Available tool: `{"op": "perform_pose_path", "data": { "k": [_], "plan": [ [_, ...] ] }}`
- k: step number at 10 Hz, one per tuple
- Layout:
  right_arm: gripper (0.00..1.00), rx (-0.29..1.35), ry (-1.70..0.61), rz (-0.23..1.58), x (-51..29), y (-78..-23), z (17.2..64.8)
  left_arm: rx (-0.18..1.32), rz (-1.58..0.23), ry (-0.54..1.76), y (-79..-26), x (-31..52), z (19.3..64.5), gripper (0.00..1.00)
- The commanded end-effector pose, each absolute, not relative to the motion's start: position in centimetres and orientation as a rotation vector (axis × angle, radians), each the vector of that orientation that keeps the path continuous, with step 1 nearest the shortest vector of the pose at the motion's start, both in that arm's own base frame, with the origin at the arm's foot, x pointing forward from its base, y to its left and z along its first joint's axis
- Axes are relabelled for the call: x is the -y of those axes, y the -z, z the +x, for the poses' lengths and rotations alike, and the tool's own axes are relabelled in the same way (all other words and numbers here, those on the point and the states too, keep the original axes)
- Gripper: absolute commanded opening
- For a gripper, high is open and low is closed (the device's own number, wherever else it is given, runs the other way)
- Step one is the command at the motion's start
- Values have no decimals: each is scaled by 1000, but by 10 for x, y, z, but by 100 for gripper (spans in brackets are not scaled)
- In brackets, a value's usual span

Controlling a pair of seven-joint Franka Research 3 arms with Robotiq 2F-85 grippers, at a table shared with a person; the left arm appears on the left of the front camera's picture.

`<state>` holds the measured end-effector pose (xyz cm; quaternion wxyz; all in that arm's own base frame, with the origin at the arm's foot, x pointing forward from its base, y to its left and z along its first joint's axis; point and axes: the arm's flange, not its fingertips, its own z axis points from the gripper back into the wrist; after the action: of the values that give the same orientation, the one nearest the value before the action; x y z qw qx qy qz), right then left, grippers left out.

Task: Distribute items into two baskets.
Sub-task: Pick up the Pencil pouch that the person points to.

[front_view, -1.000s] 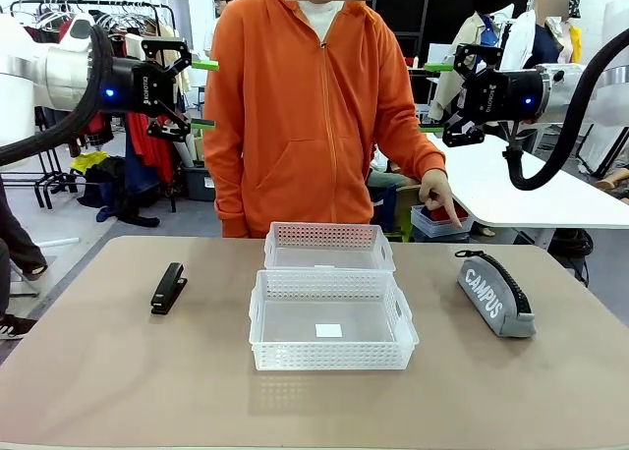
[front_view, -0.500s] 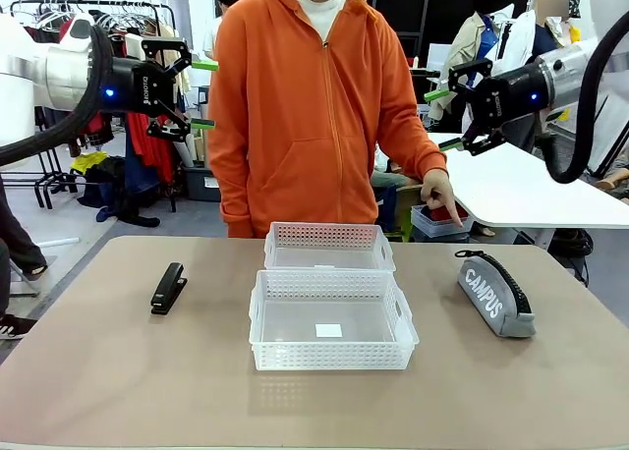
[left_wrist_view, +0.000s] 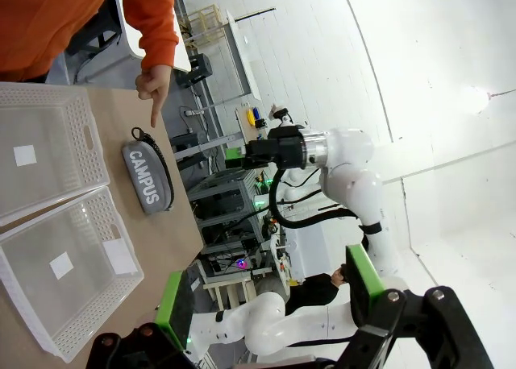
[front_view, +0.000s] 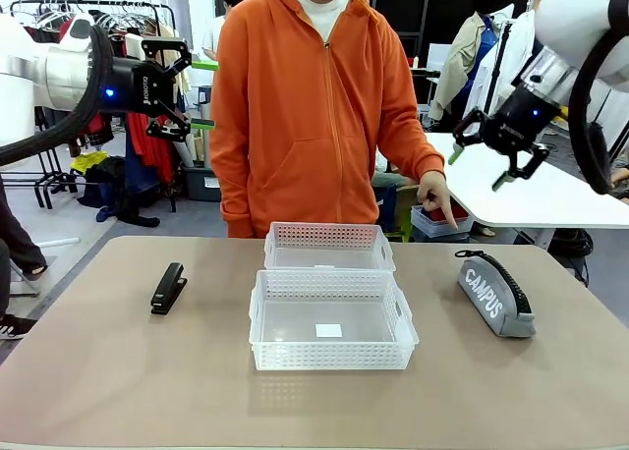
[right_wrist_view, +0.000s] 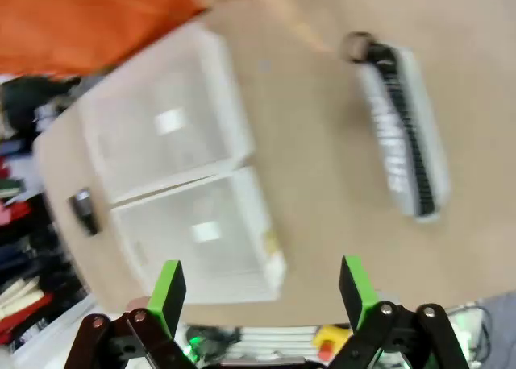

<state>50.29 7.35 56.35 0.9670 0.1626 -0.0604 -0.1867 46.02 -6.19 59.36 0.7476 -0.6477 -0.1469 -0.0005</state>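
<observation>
The grey "CAMPUS" pouch (front_view: 494, 293) lies at the table's right side, and the black stapler (front_view: 168, 288) lies at the left. Two white lattice baskets stand in the middle, one (front_view: 332, 319) nearer me and the other behind it. My left gripper (front_view: 201, 94) hangs open, high above the table's left. My right gripper (front_view: 479, 170) is open too, tilted down, high above the pouch. The blurred right wrist view shows the pouch (right_wrist_view: 403, 135), both baskets (right_wrist_view: 201, 236) and the stapler (right_wrist_view: 82, 204) below open fingers (right_wrist_view: 168, 292). The left wrist view shows the pouch (left_wrist_view: 147, 176).
A person in an orange hoodie (front_view: 314, 106) stands at the far edge, one hand (front_view: 437, 199) pointing down near the pouch's end. Bare tabletop (front_view: 118, 381) lies in front of the baskets. A white table (front_view: 550, 190) stands behind at the right.
My right gripper has swung from level and pointing left to tilted down toward the table, moving right and lower. The left arm, the person and the items have not moved.
</observation>
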Motion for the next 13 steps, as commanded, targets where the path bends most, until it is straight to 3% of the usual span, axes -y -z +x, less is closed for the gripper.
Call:
{"op": "perform_pose_path", "data": {
  "k": [1, 3, 4, 6, 10, 13],
  "plan": [
    [100, 37, 398, 168, -68, -542, 508, 326, -1415, 3, -595, 62, 459, 100],
    [100, -51, 383, 159, -55, -537, 507, 326, -1415, 3, -595, 62, 459, 100],
    [100, 40, 394, 166, -57, -532, 504, 326, -1415, 3, -595, 62, 459, 100],
    [100, 40, 394, 166, -57, -532, 504, 326, -1415, 3, -595, 62, 459, 100],
    [100, -210, 360, 23, -38, -460, 517, 326, -1415, 3, -595, 62, 459, 100],
    [100, -272, 362, -8, -32, -424, 516, 326, -1415, 3, -595, 62, 459, 100]
  ]
}}
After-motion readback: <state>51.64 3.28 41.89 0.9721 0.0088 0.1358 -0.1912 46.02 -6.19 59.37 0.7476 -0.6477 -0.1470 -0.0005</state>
